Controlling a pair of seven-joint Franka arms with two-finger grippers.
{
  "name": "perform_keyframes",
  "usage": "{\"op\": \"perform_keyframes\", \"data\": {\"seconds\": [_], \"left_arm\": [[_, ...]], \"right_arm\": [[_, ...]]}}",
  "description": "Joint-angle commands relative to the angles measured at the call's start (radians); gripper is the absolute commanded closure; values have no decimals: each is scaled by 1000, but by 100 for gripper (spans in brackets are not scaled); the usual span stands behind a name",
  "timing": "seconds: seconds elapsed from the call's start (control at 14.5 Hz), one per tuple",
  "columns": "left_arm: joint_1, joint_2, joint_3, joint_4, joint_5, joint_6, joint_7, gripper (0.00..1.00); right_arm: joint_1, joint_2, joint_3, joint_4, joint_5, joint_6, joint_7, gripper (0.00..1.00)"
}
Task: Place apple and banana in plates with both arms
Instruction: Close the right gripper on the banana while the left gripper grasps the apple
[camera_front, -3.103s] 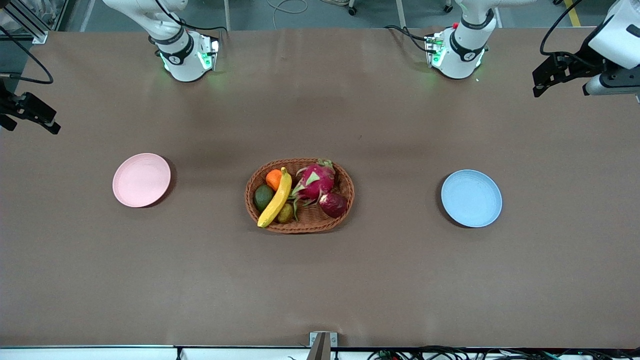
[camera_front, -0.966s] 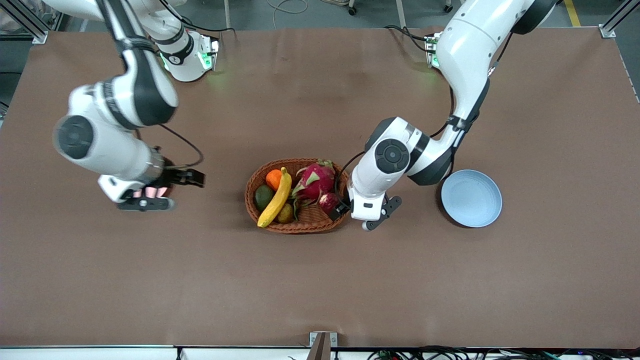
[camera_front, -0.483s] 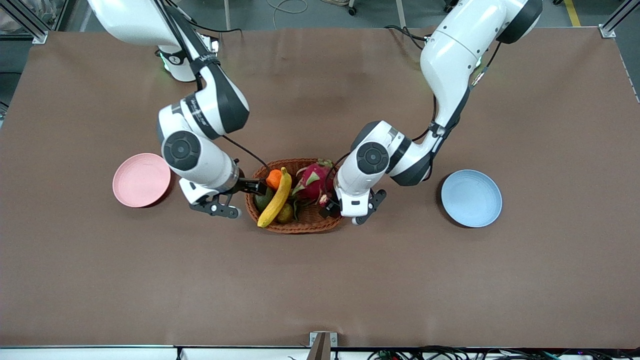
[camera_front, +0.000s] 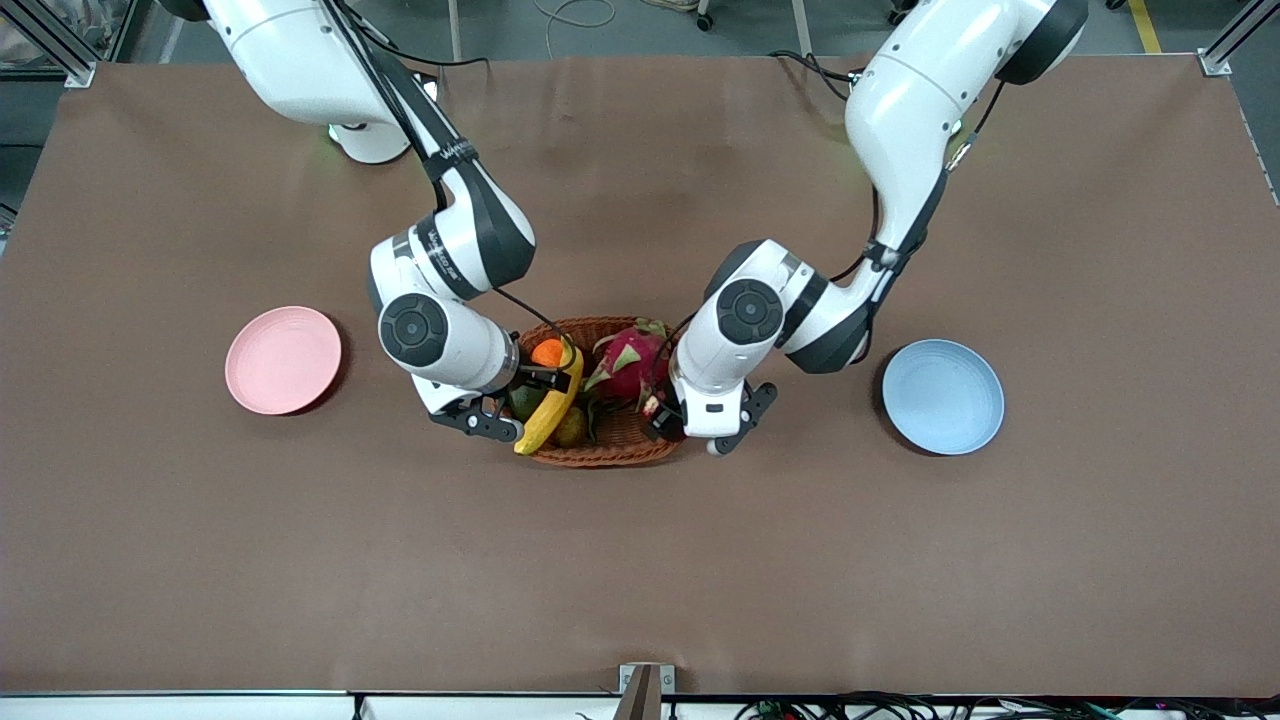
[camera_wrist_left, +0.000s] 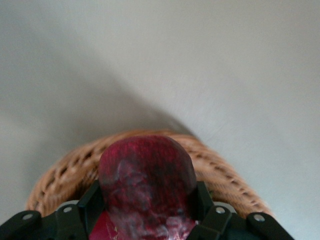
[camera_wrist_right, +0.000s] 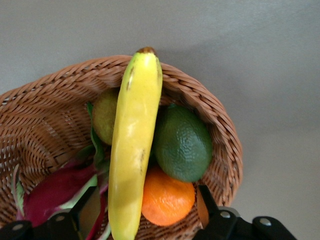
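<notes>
The yellow banana (camera_front: 555, 400) lies in the wicker basket (camera_front: 600, 452) at the table's middle. My right gripper (camera_front: 535, 385) is low over it, open; in the right wrist view the gripper (camera_wrist_right: 145, 210) straddles the banana (camera_wrist_right: 132, 145) and an orange. My left gripper (camera_front: 662, 415) is low over the basket's other end. Its fingers (camera_wrist_left: 200, 200) grip the dark red apple (camera_wrist_left: 145, 175), which still rests in the basket and is mostly hidden in the front view. The pink plate (camera_front: 283, 360) and the blue plate (camera_front: 942, 396) are bare.
The basket also holds a pink dragon fruit (camera_front: 628, 360), an orange (camera_wrist_right: 167, 197), a dark green avocado (camera_wrist_right: 182, 142) and a small yellow-green fruit (camera_wrist_right: 104, 115). The pink plate lies toward the right arm's end of the table, the blue plate toward the left arm's end.
Both arms swung in from the table's ends to the basket. In the last half second the right gripper moved from beside the basket to over the banana; the left gripper barely shifted.
</notes>
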Motion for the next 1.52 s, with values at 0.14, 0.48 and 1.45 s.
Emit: {"op": "perform_keyframes", "data": {"seconds": [0.14, 0.48, 1.45], "left_arm": [[119, -190, 4, -78, 49, -241, 173, 85], [286, -304, 1, -317, 212, -246, 383, 83], [452, -222, 1, -496, 421, -218, 500, 44]], "right_arm": [[27, 49, -10, 62, 13, 21, 13, 20], [36, 81, -10, 68, 13, 87, 13, 25], [33, 118, -15, 68, 8, 91, 29, 44]]}}
